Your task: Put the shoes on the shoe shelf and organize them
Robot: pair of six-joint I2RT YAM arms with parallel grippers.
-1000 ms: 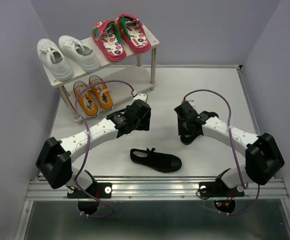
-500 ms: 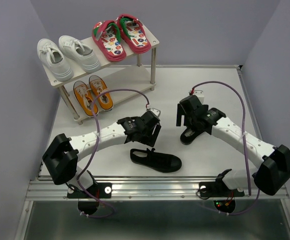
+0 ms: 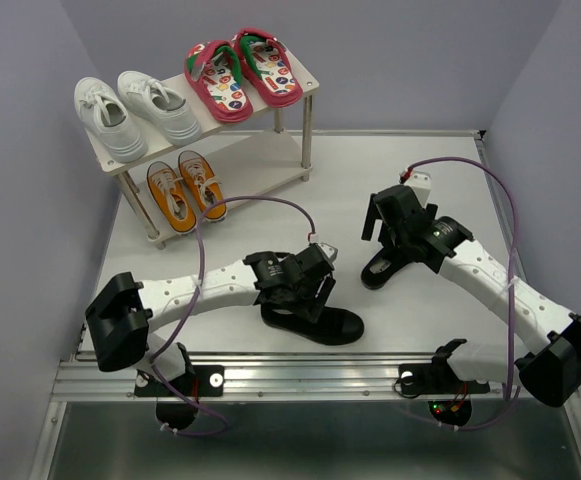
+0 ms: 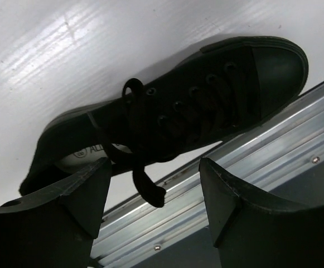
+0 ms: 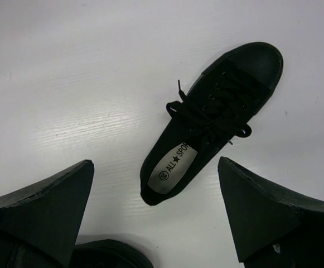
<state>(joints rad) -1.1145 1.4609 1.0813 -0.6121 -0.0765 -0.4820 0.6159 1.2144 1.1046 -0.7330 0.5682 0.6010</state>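
The shoe shelf (image 3: pixel 308 88) stands at the back left. Its top board holds white sneakers (image 3: pixel 130 112) and red flip-flops (image 3: pixel 242 72); orange sneakers (image 3: pixel 185 188) sit on the lower board. One black shoe (image 3: pixel 332 325) (image 4: pixel 167 109) lies on its sole near the front rail. My left gripper (image 3: pixel 308 295) (image 4: pixel 155 162) hangs open just over its heel end, a loose lace end between the fingers. The other black shoe (image 3: pixel 375 272) (image 5: pixel 206 134) lies right of centre. My right gripper (image 3: pixel 385 232) (image 5: pixel 155 163) is wide open above it, holding nothing.
The metal front rail (image 3: pixel 310 375) (image 4: pixel 251 162) runs close in front of the near black shoe. Purple cables loop over both arms. Grey walls close in the left, back and right sides. Bare space shows on the lower board (image 3: pixel 265 160), right of the orange pair.
My left gripper swung from mid-table forward and right, down over the near black shoe. My right gripper opened wide and pulled up and back from the other black shoe.
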